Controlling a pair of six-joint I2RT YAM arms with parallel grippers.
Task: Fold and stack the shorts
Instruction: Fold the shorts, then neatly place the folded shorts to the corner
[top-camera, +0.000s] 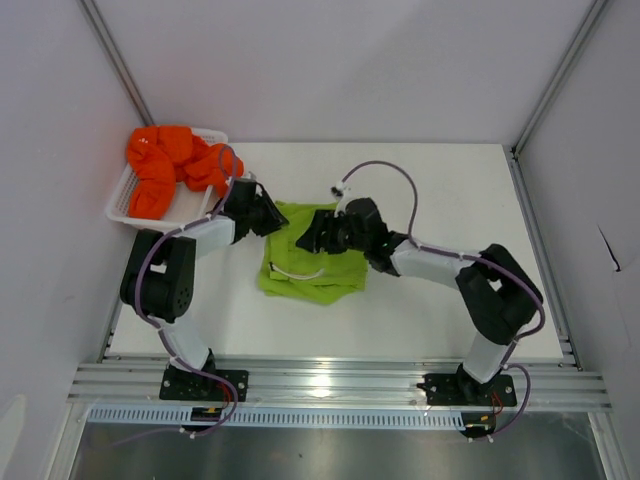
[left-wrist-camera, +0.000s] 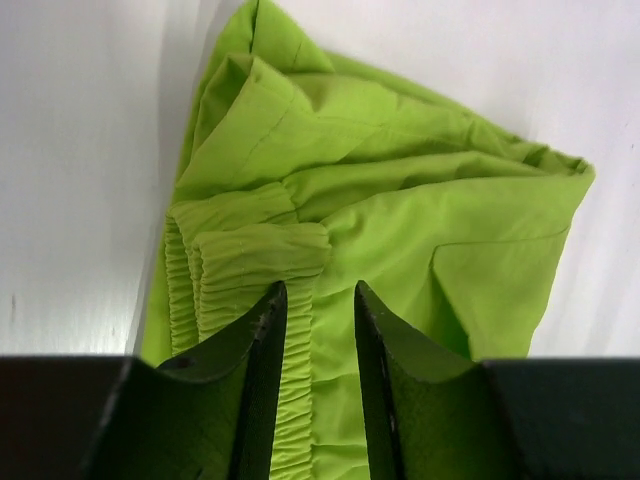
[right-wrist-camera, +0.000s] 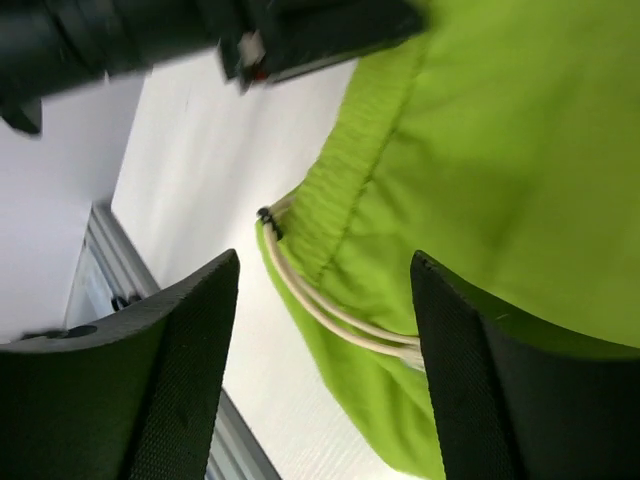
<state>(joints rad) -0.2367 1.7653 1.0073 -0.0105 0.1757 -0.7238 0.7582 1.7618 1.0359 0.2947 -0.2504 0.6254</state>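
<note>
Your lime green shorts (top-camera: 312, 268) lie crumpled mid-table (top-camera: 450, 300), between both jaws. The left jaws sit narrowly parted at the elastic waistband (left-wrist-camera: 215, 275); you cannot tell if they pinch it. The right jaws gape wide over the white drawstring (right-wrist-camera: 320, 305). The orange shorts (top-camera: 170, 170) fill the far-left basket (top-camera: 118, 210).

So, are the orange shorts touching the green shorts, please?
Apart. The top view shows the orange shorts in the basket, the green shorts on the table.
</note>
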